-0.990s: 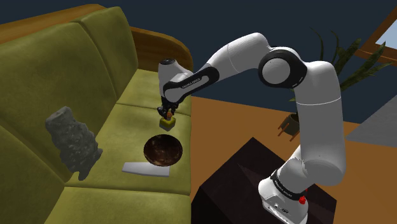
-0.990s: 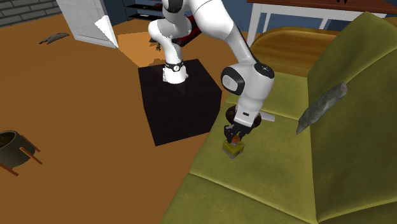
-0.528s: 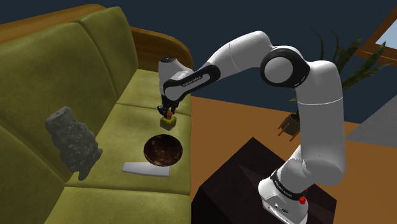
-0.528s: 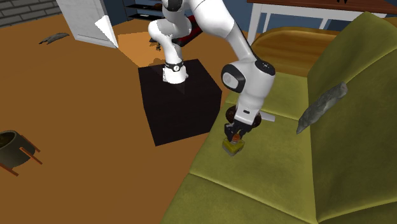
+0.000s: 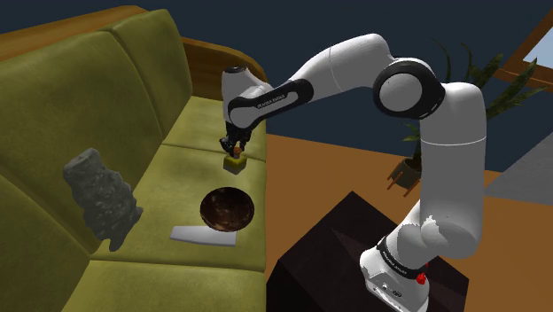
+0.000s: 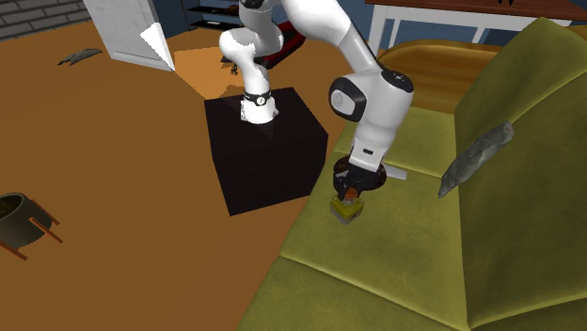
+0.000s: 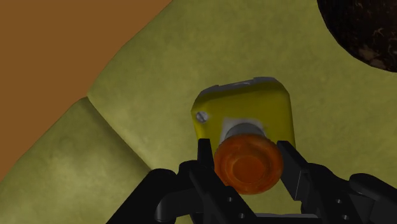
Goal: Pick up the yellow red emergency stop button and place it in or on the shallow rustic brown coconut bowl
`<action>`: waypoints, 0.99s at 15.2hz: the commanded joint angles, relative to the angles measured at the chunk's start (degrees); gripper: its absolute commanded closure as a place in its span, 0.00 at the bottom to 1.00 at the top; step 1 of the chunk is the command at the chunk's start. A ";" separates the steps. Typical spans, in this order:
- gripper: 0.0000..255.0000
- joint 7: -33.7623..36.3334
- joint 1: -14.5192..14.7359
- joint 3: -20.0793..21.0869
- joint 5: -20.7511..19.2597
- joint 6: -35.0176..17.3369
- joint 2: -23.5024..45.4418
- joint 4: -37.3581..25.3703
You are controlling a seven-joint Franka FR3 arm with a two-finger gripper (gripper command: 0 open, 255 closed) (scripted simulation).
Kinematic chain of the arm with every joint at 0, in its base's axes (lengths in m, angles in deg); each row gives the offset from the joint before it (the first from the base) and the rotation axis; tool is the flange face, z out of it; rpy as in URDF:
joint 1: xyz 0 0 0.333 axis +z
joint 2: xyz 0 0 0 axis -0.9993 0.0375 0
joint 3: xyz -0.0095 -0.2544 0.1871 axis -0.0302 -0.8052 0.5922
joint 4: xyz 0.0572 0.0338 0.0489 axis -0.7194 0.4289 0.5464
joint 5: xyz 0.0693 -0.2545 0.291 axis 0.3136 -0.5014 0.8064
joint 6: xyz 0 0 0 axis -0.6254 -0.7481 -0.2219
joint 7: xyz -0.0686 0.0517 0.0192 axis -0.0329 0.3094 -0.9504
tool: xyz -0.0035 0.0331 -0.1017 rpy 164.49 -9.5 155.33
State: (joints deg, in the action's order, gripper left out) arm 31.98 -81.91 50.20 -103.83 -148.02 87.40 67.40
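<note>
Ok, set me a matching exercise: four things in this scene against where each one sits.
Things: 1 stop button; 2 bowl; 3 grey lumpy object; 4 black stand.
Places: a on the brown floor beside the sofa; b clasped by the gripper; c up by the backrest; d on the seat cushion beside a flat white piece.
Pairs: 1-b; 2-d; 3-c; 4-a.

The emergency stop button [image 7: 251, 108] comprised a yellow box-shaped body, a grey collar and a red-orange mushroom cap. It was clasped at the cap between the two fingers of the pincer [image 7: 248, 167], cap uppermost, low over the sofa [image 5: 190, 173] seat; contact with the cushion could not be determined. The coconut bowl [image 5: 227, 209] was shallow, round and mottled dark brown, resting open side up on the same seat, near the button but apart from it.
</note>
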 commanded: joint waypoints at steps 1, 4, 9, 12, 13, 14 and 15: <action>1.00 -0.15 0.00 0.17 0.24 1.11 -1.01 -0.10; 1.00 -0.52 -0.10 0.37 0.59 2.76 -2.32 -0.47; 1.00 -1.14 -0.24 0.66 1.15 5.60 -4.34 -1.35; 1.00 -1.48 -0.30 0.80 1.45 7.19 -5.36 -1.95; 1.00 -0.52 0.23 1.12 1.50 6.87 -6.80 -0.07; 1.00 0.45 0.77 1.46 1.57 6.60 -8.20 1.74; 1.00 1.41 1.31 1.81 1.66 6.37 -9.56 3.45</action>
State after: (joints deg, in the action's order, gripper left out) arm 32.71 -80.95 51.75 -102.25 -141.47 79.04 69.41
